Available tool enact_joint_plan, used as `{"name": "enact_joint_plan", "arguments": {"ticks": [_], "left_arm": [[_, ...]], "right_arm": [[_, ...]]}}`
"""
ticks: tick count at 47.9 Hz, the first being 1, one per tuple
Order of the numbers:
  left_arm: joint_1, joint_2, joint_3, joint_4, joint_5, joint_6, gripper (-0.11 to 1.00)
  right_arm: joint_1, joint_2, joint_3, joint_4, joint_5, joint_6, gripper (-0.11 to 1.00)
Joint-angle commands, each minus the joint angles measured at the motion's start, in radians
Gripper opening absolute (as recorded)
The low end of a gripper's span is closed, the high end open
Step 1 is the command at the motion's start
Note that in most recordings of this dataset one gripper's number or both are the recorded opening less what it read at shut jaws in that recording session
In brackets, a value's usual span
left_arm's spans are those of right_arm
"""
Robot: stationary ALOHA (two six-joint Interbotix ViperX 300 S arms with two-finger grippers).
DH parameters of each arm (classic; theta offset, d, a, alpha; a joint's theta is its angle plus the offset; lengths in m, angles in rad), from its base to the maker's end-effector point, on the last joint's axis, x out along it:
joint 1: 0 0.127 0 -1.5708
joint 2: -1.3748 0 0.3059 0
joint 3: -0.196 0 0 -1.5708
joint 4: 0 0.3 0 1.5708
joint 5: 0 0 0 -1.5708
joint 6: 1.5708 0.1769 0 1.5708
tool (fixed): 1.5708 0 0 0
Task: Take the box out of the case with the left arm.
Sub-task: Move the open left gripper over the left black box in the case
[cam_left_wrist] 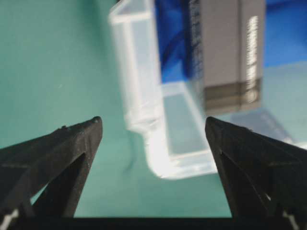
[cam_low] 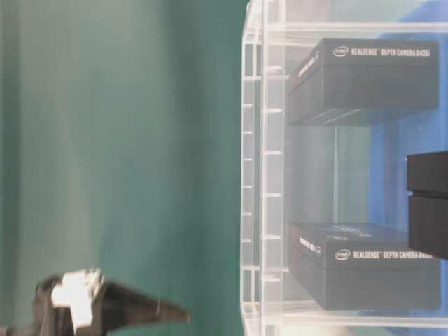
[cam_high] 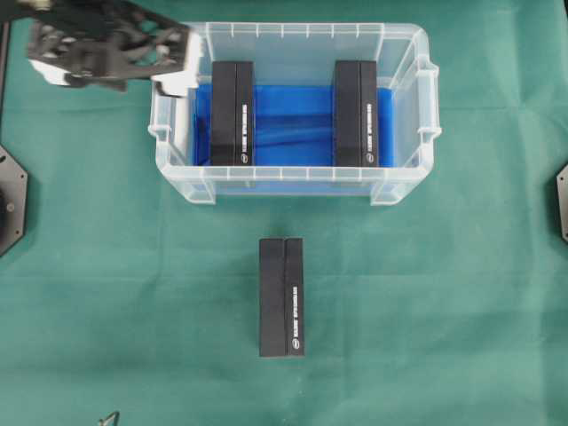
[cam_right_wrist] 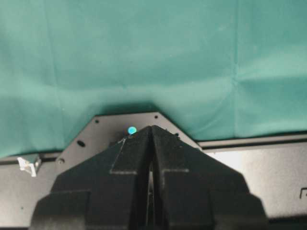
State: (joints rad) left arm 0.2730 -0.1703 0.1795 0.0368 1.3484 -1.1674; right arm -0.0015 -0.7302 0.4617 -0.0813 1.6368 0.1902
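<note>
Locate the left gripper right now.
In the overhead view the left gripper hangs open at the case's upper-left corner, just left of the nearer black box inside.

Case (cam_high: 293, 182) sits toward the far side of the table (cam_high: 426, 302). Inside it, two boxes lie parallel: left box (cam_high: 232, 113), right box (cam_high: 356, 113), a gap between them. A third box (cam_high: 281, 296) lies on the table in front of the case. Left claw (cam_high: 169, 71) hangs over the case's far-left corner.

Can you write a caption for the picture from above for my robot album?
Left hand open beside the clear case; two black boxes inside, one outside.
</note>
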Motion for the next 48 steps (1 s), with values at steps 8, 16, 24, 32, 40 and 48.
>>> {"name": "enact_joint_plan", "arguments": {"ticks": [8, 16, 24, 32, 40, 48], "left_arm": [[-0.04, 0.118, -0.156, 0.002, -0.023, -0.003, 0.88], [-0.044, 0.175, -0.219, 0.002, -0.023, -0.005, 0.88], [-0.046, 0.206, -0.262, 0.002, -0.023, -0.002, 0.88], [-0.052, 0.212, -0.264, 0.002, -0.018, -0.002, 0.88], [-0.052, 0.202, -0.249, 0.002, -0.009, -0.005, 0.88], [-0.055, 0.201, -0.245, 0.0, -0.008, -0.006, 0.88]], "right_arm": [[0.0, 0.003, -0.008, -0.002, -0.002, 0.0, 0.0], [0.0, 0.003, -0.009, 0.0, -0.002, 0.0, 0.0], [-0.002, 0.003, -0.009, 0.002, -0.003, 0.0, 0.0], [-0.002, 0.003, -0.009, 0.003, -0.009, 0.0, 0.0], [-0.002, 0.003, -0.008, 0.003, -0.012, 0.002, 0.0], [-0.002, 0.003, -0.008, 0.008, -0.012, 0.002, 0.0]]}}
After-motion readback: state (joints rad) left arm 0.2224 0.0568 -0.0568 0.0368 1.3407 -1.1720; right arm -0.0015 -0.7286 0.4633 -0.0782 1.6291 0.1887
